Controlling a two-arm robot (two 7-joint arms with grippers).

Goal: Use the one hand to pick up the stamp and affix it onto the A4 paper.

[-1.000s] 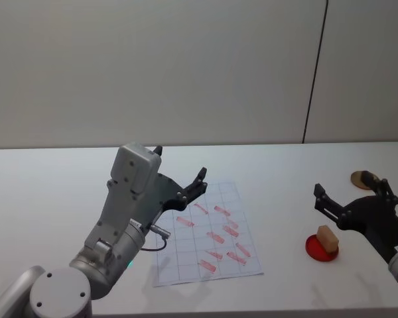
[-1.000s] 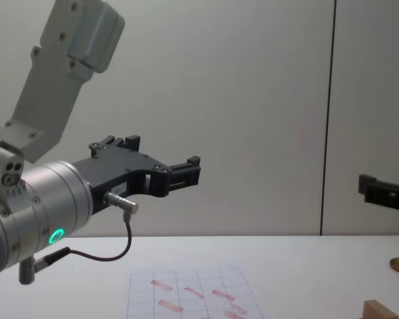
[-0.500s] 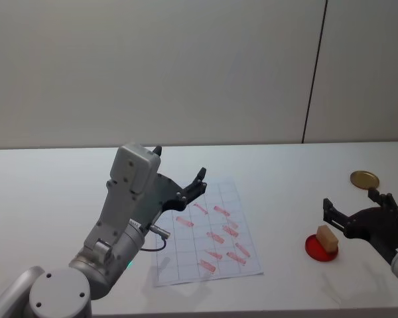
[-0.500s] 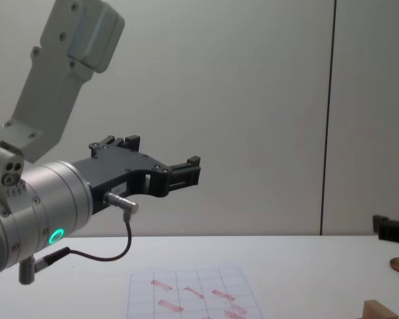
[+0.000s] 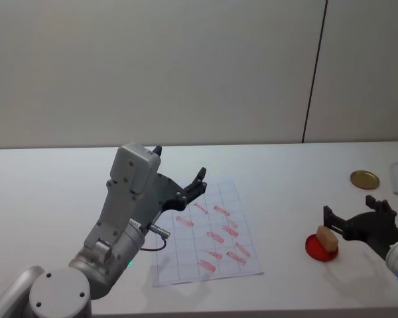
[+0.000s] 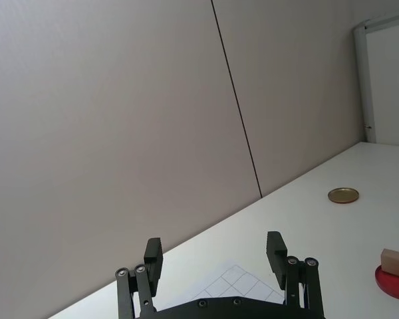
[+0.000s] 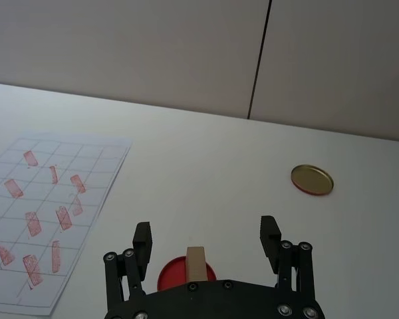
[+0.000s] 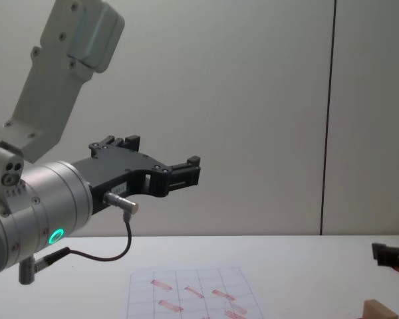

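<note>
Golden disc (image 5: 364,179), red pad (image 5: 312,247)

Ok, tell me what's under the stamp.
The stamp rests on a flat red disc lying on the table. The disc's rim shows around the stamp; the part beneath the stamp is covered.

Open right claw (image 7: 206,230), open left claw (image 6: 213,244)

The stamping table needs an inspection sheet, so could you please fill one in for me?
Surface: white table, smooth and level.
Job's things: stamp standing on a red pad; A4 paper lying flat, many red marks on it.
Clutter: golden disc behind the pad.
Grippers: right gripper open, low by the stamp, not gripping it; left gripper open, raised over the paper.
Cables: black cable looping off the left wrist.
Surroundings: grey wall with a dark seam.
</note>
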